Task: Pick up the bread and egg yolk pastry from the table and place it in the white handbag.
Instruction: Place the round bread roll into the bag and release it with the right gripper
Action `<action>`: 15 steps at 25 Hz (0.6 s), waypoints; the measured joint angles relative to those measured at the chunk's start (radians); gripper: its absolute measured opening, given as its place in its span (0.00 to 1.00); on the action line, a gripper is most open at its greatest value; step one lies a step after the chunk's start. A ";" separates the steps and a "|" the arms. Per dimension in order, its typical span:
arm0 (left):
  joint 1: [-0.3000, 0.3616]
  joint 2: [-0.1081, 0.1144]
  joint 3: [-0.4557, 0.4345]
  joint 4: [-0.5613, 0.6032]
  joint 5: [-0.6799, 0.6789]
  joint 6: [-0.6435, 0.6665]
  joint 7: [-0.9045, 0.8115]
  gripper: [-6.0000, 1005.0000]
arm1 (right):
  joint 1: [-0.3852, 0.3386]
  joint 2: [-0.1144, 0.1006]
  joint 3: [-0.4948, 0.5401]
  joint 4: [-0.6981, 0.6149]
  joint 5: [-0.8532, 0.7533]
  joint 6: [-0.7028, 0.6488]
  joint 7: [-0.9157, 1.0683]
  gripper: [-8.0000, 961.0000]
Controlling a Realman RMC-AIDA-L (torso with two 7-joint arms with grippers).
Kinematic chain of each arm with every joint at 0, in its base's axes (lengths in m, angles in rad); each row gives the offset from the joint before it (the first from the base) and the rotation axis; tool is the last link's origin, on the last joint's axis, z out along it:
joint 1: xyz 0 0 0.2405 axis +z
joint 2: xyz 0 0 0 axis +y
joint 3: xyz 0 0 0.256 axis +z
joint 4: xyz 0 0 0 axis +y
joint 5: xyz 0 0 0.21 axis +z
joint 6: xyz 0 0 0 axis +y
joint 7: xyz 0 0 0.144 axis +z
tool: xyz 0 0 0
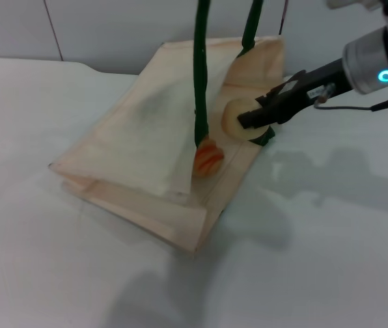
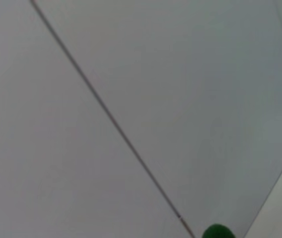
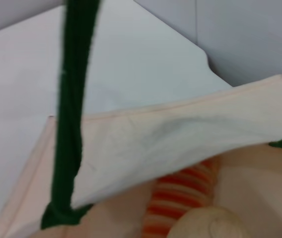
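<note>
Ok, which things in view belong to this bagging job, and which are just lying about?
Job:
- white handbag
- bread, in the bag's mouth
- egg yolk pastry, held at the opening
- right gripper

Lying about:
- nothing loose; only the table

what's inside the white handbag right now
The bread lies at the handbag's open mouth, partly under its upper flap, so its far end is hidden. The right gripper holds the pastry at the opening. Deeper inside is covered by fabric.
</note>
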 joint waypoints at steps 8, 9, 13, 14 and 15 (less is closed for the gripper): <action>-0.001 0.000 0.025 0.054 -0.010 -0.006 -0.008 0.20 | -0.017 0.000 0.000 -0.070 0.000 0.131 -0.001 0.49; 0.000 0.000 0.027 0.063 -0.010 -0.006 -0.009 0.20 | -0.018 0.000 0.000 -0.073 0.000 0.140 -0.002 0.49; 0.006 0.000 0.032 0.078 -0.011 -0.003 -0.014 0.20 | -0.023 0.000 0.001 -0.085 0.003 0.181 -0.005 0.49; 0.007 0.000 0.033 0.079 -0.011 -0.003 -0.015 0.20 | -0.024 0.000 0.002 -0.090 0.006 0.195 -0.007 0.49; 0.007 0.000 0.033 0.079 -0.011 -0.002 -0.016 0.20 | -0.025 0.000 0.003 -0.097 0.011 0.212 -0.010 0.49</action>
